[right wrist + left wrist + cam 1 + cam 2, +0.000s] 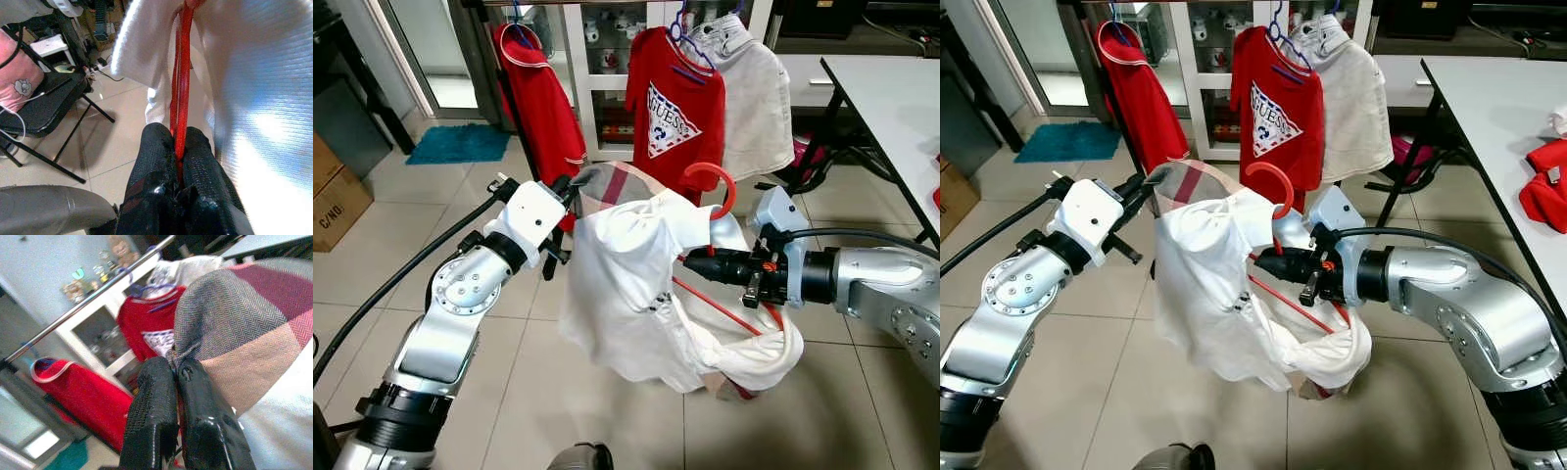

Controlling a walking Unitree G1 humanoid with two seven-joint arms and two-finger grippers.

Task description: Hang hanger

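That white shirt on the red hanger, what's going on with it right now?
Both arms hold it up in front of the clothes rail. The right gripper is shut on the red hanger, and the left gripper pinches the white shirt at its checked sleeve. The hook is free, below the rail, not yet hung beside the red T-shirt.

Rail: red logo T-shirt (674, 108) on a purple hook, white shirt (756, 93) just beside it, another red top (540, 93) further left.
Cabinet (607, 59): white, glass-fronted, behind the clothes (small ornaments inside).
Floor: pale tiles, teal mat (460, 143) by the doorway.
Cardboard box (335, 196): far left.
Bench (891, 93): white top, right side, red cloth (1542, 191) on it.
Folding chair (46, 105): black.
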